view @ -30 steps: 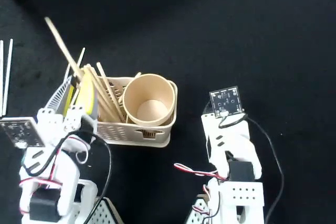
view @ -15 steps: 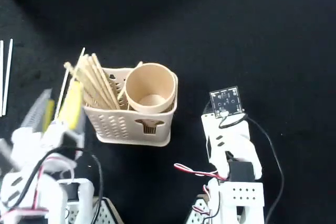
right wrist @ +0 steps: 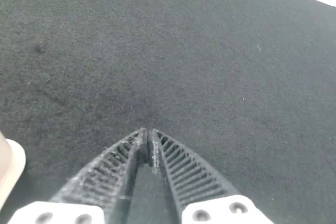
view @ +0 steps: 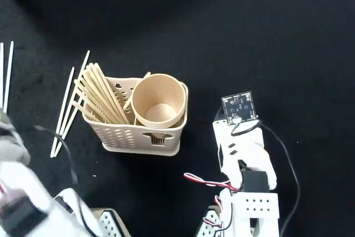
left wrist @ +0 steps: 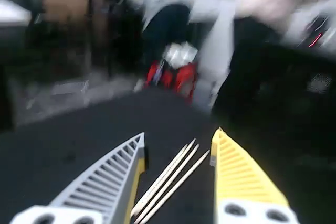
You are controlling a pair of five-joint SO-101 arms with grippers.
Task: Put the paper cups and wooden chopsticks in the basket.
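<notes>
Note cup (view: 159,101) and most chopsticks (view: 100,95) in basket (view: 133,137), few loose sticks (view: 62,129) flat on table (view: 249,43) at its 9 o'clock; note left gripper (left wrist: 179,132) spread, those sticks between jaws; right gripper (right wrist: 147,132) pressed together, empty; beware of pinching one stick only, or nudging basket over.

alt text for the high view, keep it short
A cream basket on a black table holds a paper cup and a bundle of wooden chopsticks. A few loose chopsticks lie on the table beside it.
</notes>
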